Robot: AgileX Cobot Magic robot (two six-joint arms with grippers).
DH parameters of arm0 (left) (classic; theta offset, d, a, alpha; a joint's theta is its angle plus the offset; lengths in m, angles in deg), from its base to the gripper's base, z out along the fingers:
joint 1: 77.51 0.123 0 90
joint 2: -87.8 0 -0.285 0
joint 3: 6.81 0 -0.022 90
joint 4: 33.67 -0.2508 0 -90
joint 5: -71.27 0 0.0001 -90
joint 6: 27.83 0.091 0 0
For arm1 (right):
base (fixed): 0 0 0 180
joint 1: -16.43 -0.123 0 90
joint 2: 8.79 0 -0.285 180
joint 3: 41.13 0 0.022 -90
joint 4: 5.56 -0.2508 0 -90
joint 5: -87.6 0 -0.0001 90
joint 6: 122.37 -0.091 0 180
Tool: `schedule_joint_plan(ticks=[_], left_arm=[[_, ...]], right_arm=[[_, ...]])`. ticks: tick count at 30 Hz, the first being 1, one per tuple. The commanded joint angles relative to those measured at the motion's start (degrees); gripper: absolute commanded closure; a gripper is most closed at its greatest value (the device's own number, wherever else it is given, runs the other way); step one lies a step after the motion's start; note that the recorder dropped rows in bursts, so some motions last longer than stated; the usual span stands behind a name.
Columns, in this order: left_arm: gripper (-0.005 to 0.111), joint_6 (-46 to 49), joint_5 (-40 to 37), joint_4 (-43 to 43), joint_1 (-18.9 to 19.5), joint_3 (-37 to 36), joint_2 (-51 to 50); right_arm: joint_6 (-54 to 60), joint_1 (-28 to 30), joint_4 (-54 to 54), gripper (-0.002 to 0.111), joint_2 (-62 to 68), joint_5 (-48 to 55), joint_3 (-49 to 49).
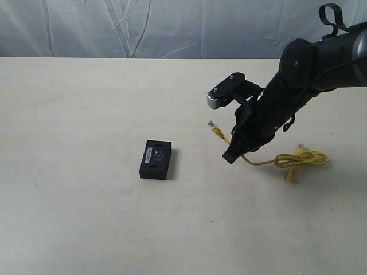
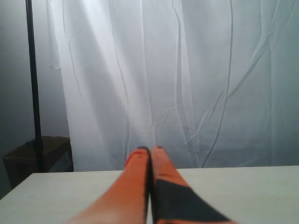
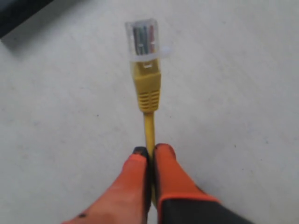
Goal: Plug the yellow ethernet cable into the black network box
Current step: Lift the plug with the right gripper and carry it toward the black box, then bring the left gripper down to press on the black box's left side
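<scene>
The black network box [image 1: 156, 159] lies flat on the table left of centre, white label on top. The yellow ethernet cable [image 1: 301, 160] trails from a knotted coil at the right up to my right gripper [image 1: 231, 154], which is shut on the cord just behind one plug. That clear plug [image 1: 212, 124] sticks out above the table, right of the box and apart from it. In the right wrist view the plug [image 3: 143, 39] and yellow boot extend past the gripper [image 3: 151, 150]. A dark corner of the box [image 3: 18, 14] shows there. My left gripper [image 2: 150, 149] is shut on nothing and faces a curtain.
The cable's second clear plug [image 1: 300, 148] lies by the coil at the right. A white curtain [image 1: 172, 28] hangs behind the table's far edge. A dark pole [image 2: 33, 84] and a cardboard box [image 2: 37, 156] stand beyond the table in the left wrist view.
</scene>
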Motion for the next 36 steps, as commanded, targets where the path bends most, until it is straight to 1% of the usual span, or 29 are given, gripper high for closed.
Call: schedule_joint_plan(ticks=[1,3,5,8,11,14,17,20,24,27,30,32,33,34,36], left_arm=[[0.107,0.0,-1.2,0.5,0.1,-0.3,0.3],[0.107,0.0,-1.6,1.6,0.1,-0.3,0.3],[0.107,0.0,-1.9,5.2,0.1,-0.3,0.3],[0.107,0.0,-4.7,8.4,0.1,0.5,0.0],[0.107,0.0,-9.0,8.4,0.1,4.5,-4.0],[0.107,0.0,-12.7,7.2,0.1,10.0,-10.9],[0.107,0.0,-16.9,4.5,0.1,17.4,-19.6],[0.107,0.4,-21.4,3.2,0.1,24.6,-28.9],[0.107,5.9,-29.0,4.0,0.1,33.9,-42.9],[0.107,9.8,-35.6,8.6,-0.5,40.4,-53.9],[0.107,18.0,-40.6,14.9,-1.3,46.2,-64.6],[0.107,22.1,-44.0,20.0,-2.0,50.5,-75.3],[0.107,23.2,-44.2,21.1,-2.5,51.9,-78.6],[0.107,24.1,-43.9,21.5,-3.7,53.5,-83.8],[0.107,24.4,-43.0,22.3,-5.3,55.6,-90.3]], right_arm=[[0.4,0.4,-0.6,0.109,-0.1,-0.4,-0.4],[0.4,0.4,-0.6,0.109,-0.1,-0.4,-0.4],[0.4,0.4,-0.9,0.109,-0.1,-0.4,-0.4],[0.4,0.4,-1.3,0.109,-0.1,-0.4,-0.4],[0.4,0.4,-1.8,0.109,-0.1,-0.3,-0.4],[-1.1,0.4,-1.9,0.109,-0.1,-0.3,-0.4],[-3.7,0.4,-1.8,0.109,-0.1,0.9,0.5],[-5.2,0.4,-1.6,0.109,-0.1,4.5,2.7],[-7.3,0.4,-0.1,0.109,-0.1,8.4,5.3],[-7.8,0.1,2.4,0.109,-0.1,9.1,5.9],[-9.5,-1.4,5.3,0.109,-0.1,8.9,5.9],[-10.4,-3.9,7.9,0.109,-0.1,8.3,5.9],[-11.3,-4.9,10.0,0.109,-0.1,7.7,5.9],[-12.9,-6.5,13.1,0.109,-0.1,6.9,5.9],[-13.6,-8.6,16.3,0.109,-0.1,6.4,5.9]])
